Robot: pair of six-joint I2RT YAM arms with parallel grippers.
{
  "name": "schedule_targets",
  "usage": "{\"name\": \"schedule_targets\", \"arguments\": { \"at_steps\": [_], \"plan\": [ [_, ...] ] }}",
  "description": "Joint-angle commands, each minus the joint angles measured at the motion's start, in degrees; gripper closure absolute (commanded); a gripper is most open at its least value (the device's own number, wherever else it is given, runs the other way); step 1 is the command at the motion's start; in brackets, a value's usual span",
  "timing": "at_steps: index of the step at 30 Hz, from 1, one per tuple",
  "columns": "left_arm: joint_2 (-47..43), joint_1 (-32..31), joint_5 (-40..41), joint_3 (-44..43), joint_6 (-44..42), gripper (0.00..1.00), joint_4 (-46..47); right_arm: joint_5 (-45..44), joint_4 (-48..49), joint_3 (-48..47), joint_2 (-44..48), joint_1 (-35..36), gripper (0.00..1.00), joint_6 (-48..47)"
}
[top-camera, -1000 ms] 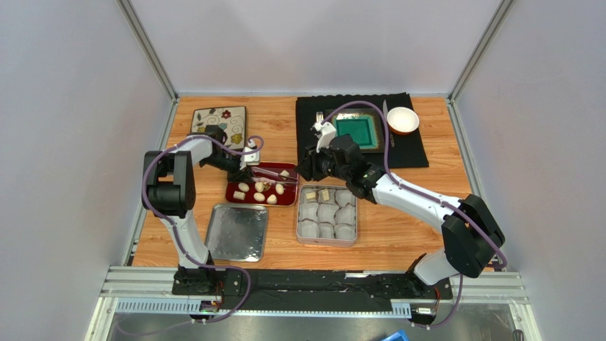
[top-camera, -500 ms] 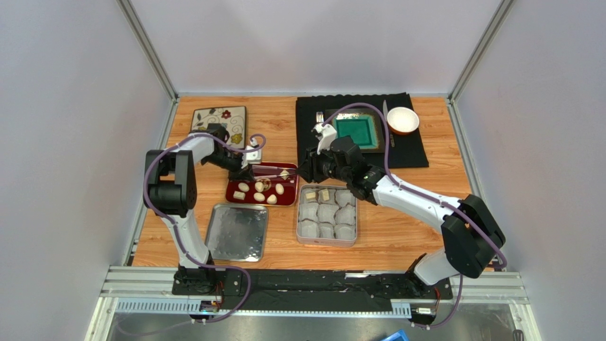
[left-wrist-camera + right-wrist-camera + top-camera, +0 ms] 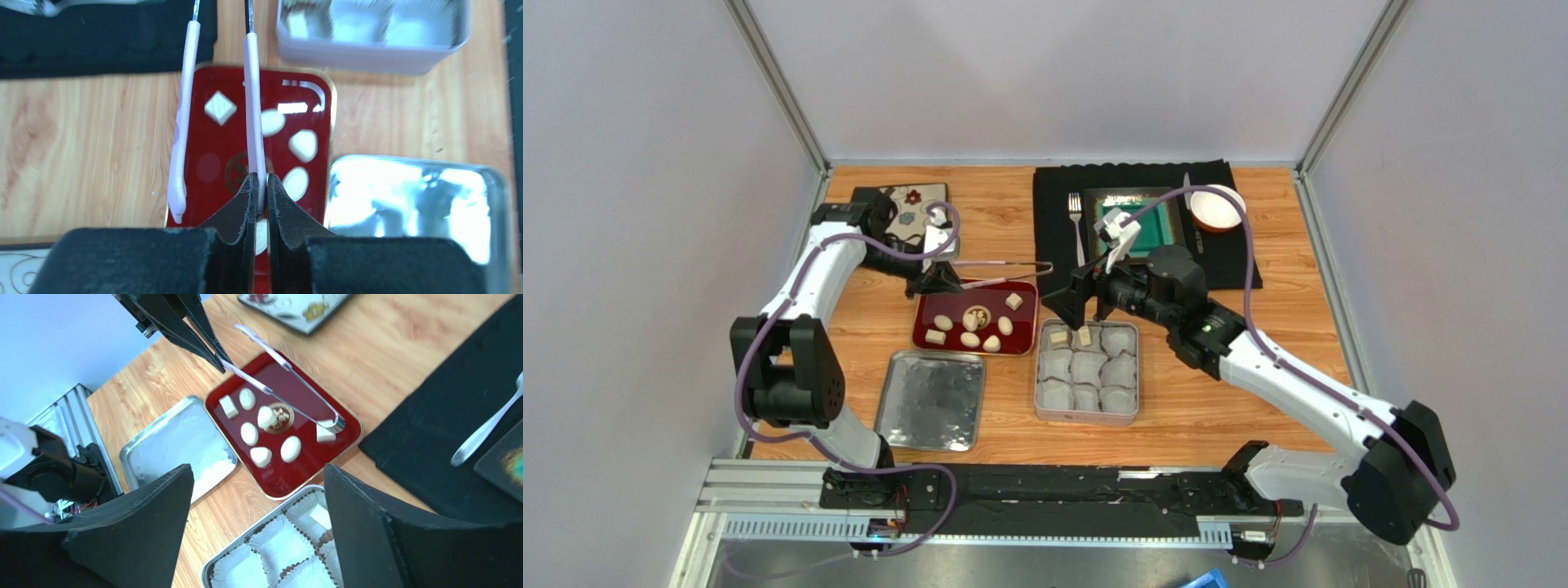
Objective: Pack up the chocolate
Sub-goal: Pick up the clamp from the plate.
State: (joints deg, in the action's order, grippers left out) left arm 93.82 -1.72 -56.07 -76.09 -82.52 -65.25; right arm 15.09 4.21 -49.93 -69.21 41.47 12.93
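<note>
Over the glossy dark-red rectangular tray (image 3: 209, 165), the left tool (image 3: 260, 184) is clamped tight on just one leg of the metal tongs with pale lilac sleeves (image 3: 253, 122). The other leg hangs free beside it, so I reckon squeezing won't close them like this. The right tool (image 3: 256, 478) hovers wide open and empty near the silver tin (image 3: 368, 54) of white crinkled paper cups (image 3: 279, 545). Most of the small cream chocolate lumps (image 3: 303, 145) sit loose on the tray, and two look to be in the tin's far cups. My tip: get both legs between the fingers first, then straddle one lump, close gently, lift straight up off the wooden desk (image 3: 92, 135) side and drop it into an empty cup.
</note>
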Motion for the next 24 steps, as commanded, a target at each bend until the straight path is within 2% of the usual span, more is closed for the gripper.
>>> {"name": "schedule_targets", "arguments": {
  "at_steps": [1,3,4,9,13,19,20,21,22,24],
  "plan": [
    [-4.0,0.6,-14.5,-5.3,0.3,1.00,-14.5,5.4,2.8,1.6,6.4,-0.6,0.13,-5.2],
    [-3.8,1.0,-18.9,-6.0,-0.9,1.00,-20.1,6.9,3.6,2.5,8.0,-0.7,0.08,-5.8],
    [-4.0,1.0,-22.8,-5.3,5.4,1.00,-20.1,6.9,3.9,2.6,9.3,-0.7,0.07,-5.8],
    [-7.9,1.0,-33.5,3.1,13.7,1.00,-20.1,6.6,3.8,2.7,10.9,-1.2,0.00,-6.3],
    [-9.4,0.9,-44.2,6.6,22.8,1.00,-19.8,10.0,5.6,3.3,10.0,-1.6,0.00,-5.4],
    [-11.3,-2.0,-45.1,5.6,35.9,1.00,-16.9,16.7,8.9,3.9,6.6,-3.0,0.00,-4.0],
    [-12.2,-2.4,-45.2,5.8,38.5,1.00,-14.8,17.8,8.4,3.1,6.0,-4.0,0.00,-4.0],
    [-14.3,-2.9,-45.1,7.1,45.2,1.00,-12.1,18.8,7.5,2.7,5.4,-4.6,0.00,-4.0],
    [-15.7,-3.9,-45.1,8.1,48.5,1.00,-5.4,21.4,7.4,2.5,5.4,-5.1,0.00,-4.0],
    [-20.0,-4.8,-45.1,11.7,55.8,1.00,0.8,24.0,7.0,1.6,5.4,-6.9,0.00,-4.0]
  ]
}}
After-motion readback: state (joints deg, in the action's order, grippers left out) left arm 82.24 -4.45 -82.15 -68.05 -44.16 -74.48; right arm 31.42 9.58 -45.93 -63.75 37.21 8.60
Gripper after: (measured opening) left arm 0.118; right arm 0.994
